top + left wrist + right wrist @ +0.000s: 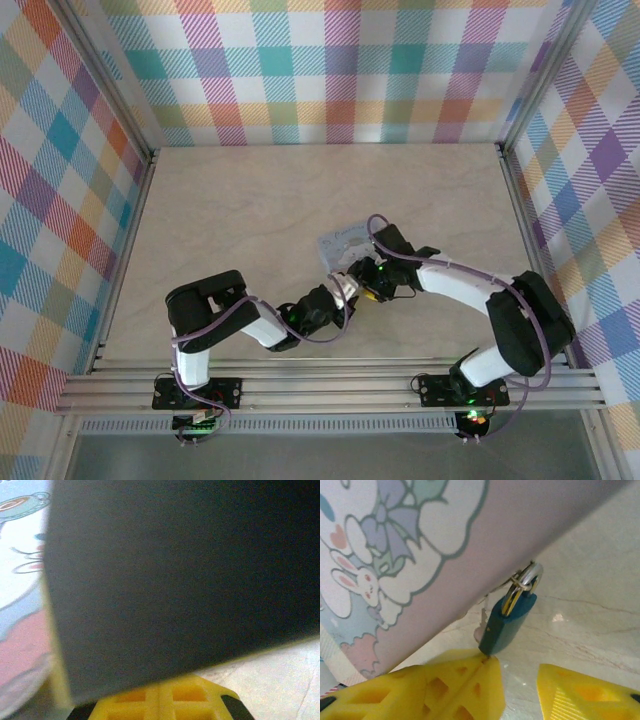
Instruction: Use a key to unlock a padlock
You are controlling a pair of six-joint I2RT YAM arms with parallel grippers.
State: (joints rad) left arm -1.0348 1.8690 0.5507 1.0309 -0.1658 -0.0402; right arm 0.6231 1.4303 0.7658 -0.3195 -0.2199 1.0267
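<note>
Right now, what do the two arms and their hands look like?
The left arm and right arm have white shells, black joints and black bases, with purple cables looping alongside. The right hand has yellow fingers with lattice cut-outs; the left hand is the same yellow lattice.

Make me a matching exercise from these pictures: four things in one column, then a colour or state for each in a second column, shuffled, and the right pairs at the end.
Column one:
1. padlock
2. box
3. right gripper
4. table

Column two:
A. yellow, jaws standing apart
B. pale, marbled, lying flat under everything
C. dark blue-green, hanging at the box's edge
D. cartoon rabbits on its lid

Pairs: 1-C, 2-D, 3-A, 4-B
</note>
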